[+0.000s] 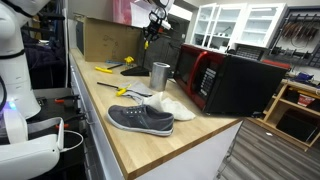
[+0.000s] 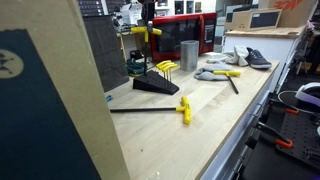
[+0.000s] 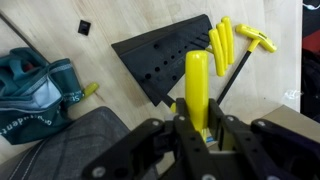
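Nearest the wrist camera: the black robot fingers (image 3: 182,130), set narrow and clamped on the yellow-handled T-shaped hex key (image 3: 198,85). We judged the grip was on the handle because it's the fat part; a thin shaft gives little to bite on.

The key's handle hung in the air, well above the light wooden worktop (image 2: 215,125), its shaft reaching down into the black wedge-shaped key rack (image 3: 165,60). In an exterior view its handle (image 2: 146,32) read as a bright yellow cross-bar, roughly level. We could make out the shaft.

The rack's drilled face sloped upward, presumably so keys drop in shaft-first. A few more yellow T-handle keys (image 3: 225,42) sat bunched at one end of it. One long loose key with a dark shaft (image 2: 150,109) lay flat on the worktop in front of the rack. A teal fabric bag (image 3: 35,90) sat just beside the rack, and a steel cup (image 2: 188,54) stood further back.
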Controlling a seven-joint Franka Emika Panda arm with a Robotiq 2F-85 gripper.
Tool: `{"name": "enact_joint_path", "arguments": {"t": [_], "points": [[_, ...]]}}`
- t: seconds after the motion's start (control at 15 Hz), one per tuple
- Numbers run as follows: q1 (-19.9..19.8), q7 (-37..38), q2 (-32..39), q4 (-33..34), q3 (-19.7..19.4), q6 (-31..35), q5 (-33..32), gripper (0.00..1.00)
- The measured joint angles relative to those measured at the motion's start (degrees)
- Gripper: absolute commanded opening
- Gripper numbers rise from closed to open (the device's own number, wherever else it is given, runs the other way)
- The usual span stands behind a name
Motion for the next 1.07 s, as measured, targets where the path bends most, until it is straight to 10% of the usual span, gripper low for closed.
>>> {"name": "enact_joint_path", "arguments": {"t": [1.07], "points": [[0.4,0.4,0.3,0.2,-0.9,-1.1,-3.3,0.06]]}}
